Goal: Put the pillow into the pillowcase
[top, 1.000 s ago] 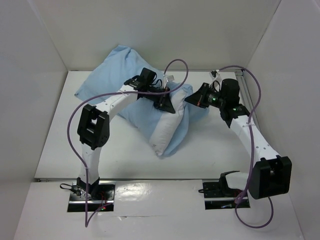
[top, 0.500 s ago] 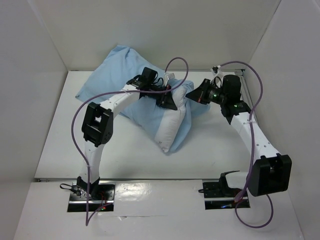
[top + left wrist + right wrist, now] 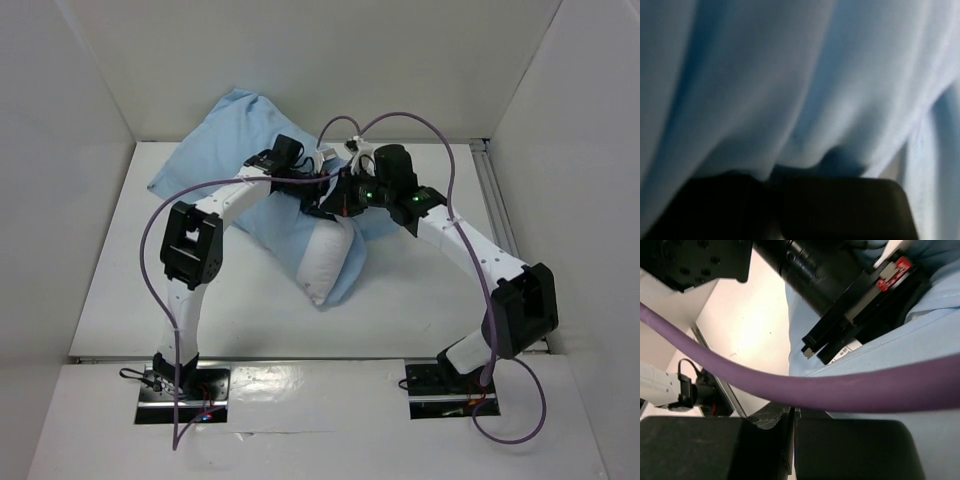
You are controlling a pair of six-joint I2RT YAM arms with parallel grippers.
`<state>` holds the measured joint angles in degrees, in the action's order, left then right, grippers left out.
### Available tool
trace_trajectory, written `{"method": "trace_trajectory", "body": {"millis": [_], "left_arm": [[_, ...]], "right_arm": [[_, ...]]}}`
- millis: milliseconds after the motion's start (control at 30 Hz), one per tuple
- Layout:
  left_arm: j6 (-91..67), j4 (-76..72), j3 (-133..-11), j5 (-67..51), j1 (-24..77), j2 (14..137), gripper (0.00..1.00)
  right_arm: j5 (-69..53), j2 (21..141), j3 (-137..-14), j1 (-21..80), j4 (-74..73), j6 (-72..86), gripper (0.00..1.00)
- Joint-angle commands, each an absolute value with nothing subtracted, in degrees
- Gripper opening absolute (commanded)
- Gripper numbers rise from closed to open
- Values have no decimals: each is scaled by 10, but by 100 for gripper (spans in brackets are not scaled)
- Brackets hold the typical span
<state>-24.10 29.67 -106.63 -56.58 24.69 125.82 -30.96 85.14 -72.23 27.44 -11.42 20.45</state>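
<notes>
The white pillow (image 3: 325,265) lies slanted mid-table, only its near end bare. The light blue pillowcase (image 3: 235,125) covers the rest of it up to the back wall. My left gripper (image 3: 328,205) and right gripper (image 3: 346,194) sit almost touching at the sleeve's open edge above the pillow. In the left wrist view blue pillowcase (image 3: 790,75) fills the frame and a fold runs down into the shut left gripper (image 3: 772,175). In the right wrist view the right gripper (image 3: 792,412) is shut, with the pillowcase (image 3: 920,340) hem running down to its tips.
White walls enclose the table (image 3: 130,290) on three sides. A metal rail (image 3: 495,195) runs along the right edge. A purple cable (image 3: 840,390) crosses close in front of the right fingers, and the left arm's black wrist (image 3: 855,290) is just beyond it.
The right gripper has swung left across the pillow to beside the left gripper, and the right side of the pillowcase came with it. The pillow's bare end shifted slightly left.
</notes>
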Motion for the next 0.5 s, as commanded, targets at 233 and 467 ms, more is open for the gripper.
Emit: {"method": "trace_trajectory", "body": {"millis": [233,467], "left_arm": [[-260,259,-1026,-451,243,1323,0],[-265,259,-1042,-479,243,1303,0]], "right_arm": [[-320,735,-682,305,-204,173,0],[-125,765,-657,251,-309,196,16]]}}
